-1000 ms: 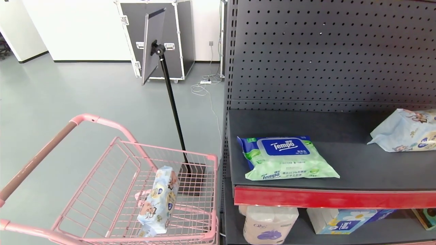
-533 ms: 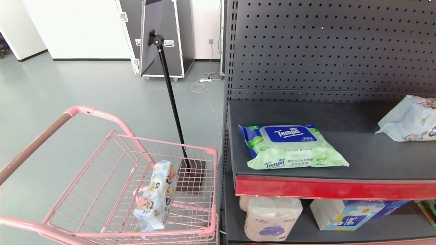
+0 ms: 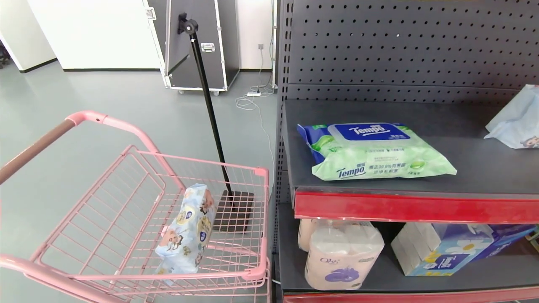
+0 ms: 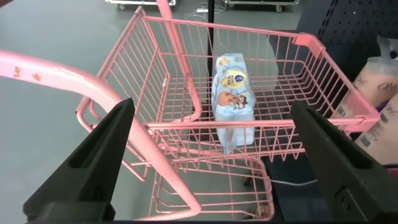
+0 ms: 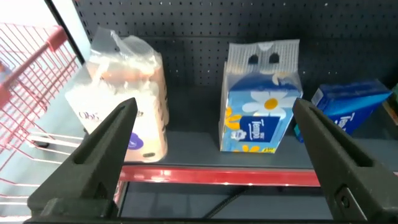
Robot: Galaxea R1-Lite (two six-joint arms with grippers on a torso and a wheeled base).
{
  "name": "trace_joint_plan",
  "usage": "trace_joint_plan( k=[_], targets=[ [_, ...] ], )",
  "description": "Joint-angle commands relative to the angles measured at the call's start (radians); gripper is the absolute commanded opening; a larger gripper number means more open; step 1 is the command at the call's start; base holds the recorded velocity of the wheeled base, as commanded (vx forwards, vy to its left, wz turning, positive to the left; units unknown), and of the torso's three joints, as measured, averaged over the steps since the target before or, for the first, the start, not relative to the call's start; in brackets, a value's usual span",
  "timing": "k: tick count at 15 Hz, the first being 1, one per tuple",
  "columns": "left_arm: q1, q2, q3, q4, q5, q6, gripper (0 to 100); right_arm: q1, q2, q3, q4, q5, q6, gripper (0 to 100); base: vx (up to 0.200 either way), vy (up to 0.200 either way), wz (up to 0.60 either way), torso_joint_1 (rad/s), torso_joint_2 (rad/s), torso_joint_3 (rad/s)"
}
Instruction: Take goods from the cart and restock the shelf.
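Shifted since earlier is the head view alone; goods are unmoved. Left gripper [image 4: 212, 109] and right gripper [image 5: 214, 102] are spread, empty; the pale blue cartoon-printed soft pack [image 3: 185, 229] is judged best pinched from above across its thin width, mid-length. It is stood on edge in the pink wire cart [image 3: 202, 162], long axis pointed away from the robot.

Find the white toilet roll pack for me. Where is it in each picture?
Head view: the toilet roll pack stands on the lower shelf, right of the pink cart.
Left wrist view: the pack sits just beyond the cart's corner.
Right wrist view: it stands between the cart and the blue tissue box.
Shared landmark: the pink cart.
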Motion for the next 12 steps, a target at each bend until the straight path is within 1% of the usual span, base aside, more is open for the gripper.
trace_joint_plan(
  k=[1, 3, 4, 5, 6, 7, 8, 9, 10, 11, 12],
  targets=[
    [-0.001, 0.008, -0.001, 0.001, 0.000, 0.001, 100, 0.001, 0.000, 0.000, 0.001, 0.000, -0.001, 100, 0.000, 0.000, 0.00, -0.154, 0.52, 0.378],
    [-0.014, 0.043, -0.001, 0.001, 0.000, 0.002, 100, 0.001, 0.000, 0.000, -0.001, 0.000, -0.001, 100, 0.000, 0.000, 0.00, -0.137, 0.51, 0.371],
    [-0.014, 0.042, -0.001, 0.001, -0.012, 0.005, 100, 0.001, 0.000, 0.000, -0.001, 0.000, 0.000, 100, 0.000, 0.000, 0.00, -0.066, 0.29, 0.207],
    [-0.020, 0.060, -0.052, 0.001, -0.058, -0.005, 100, 0.001, 0.000, -0.001, -0.001, 0.001, 0.000, 100, 0.000, 0.000, 0.00, -0.041, 0.17, 0.119],
    [-0.032, 0.260, -0.254, 0.010, -0.089, -0.057, 100, 0.001, 0.000, -0.001, -0.001, 0.001, 0.000, 100, 0.000, 0.000, 0.00, -0.022, 0.09, 0.076],
    [-0.032, 0.566, -0.544, -0.001, -0.092, -0.237, 100, 0.001, 0.000, -0.001, -0.001, 0.003, 0.000, 100, 0.000, 0.000, 0.00, -0.012, 0.06, 0.046],
    [-0.038, 0.761, -0.753, 0.017, -0.095, -0.311, 100, 0.001, 0.000, 0.000, -0.001, 0.003, 0.000, 100, 0.000, 0.000, 0.00, 0.000, 0.00, 0.000],
    [-0.043, 0.889, -0.811, 0.028, -0.087, -0.306, 100, 0.001, 0.000, 0.000, -0.001, 0.003, 0.000, 100, 0.000, 0.000, 0.00, 0.000, 0.00, 0.000],
    [-0.047, 0.976, -0.801, 0.047, -0.084, -0.246, 100, 0.001, 0.000, -0.001, 0.001, 0.003, 0.000, 100, 0.000, 0.000, 0.00, 0.000, 0.00, 0.000],
    [-0.066, 1.019, -0.778, 0.076, -0.087, -0.176, 100, 0.001, 0.000, 0.000, -0.001, 0.003, 0.000, 100, 0.000, 0.000, 0.00, 0.000, 0.00, 0.000],
    [-0.141, 1.136, -0.747, 0.082, -0.087, -0.099, 100, 0.001, 0.000, 0.000, -0.001, 0.003, 0.002, 100, 0.000, 0.000, 0.00, 0.000, 0.00, 0.000]
  ],
)
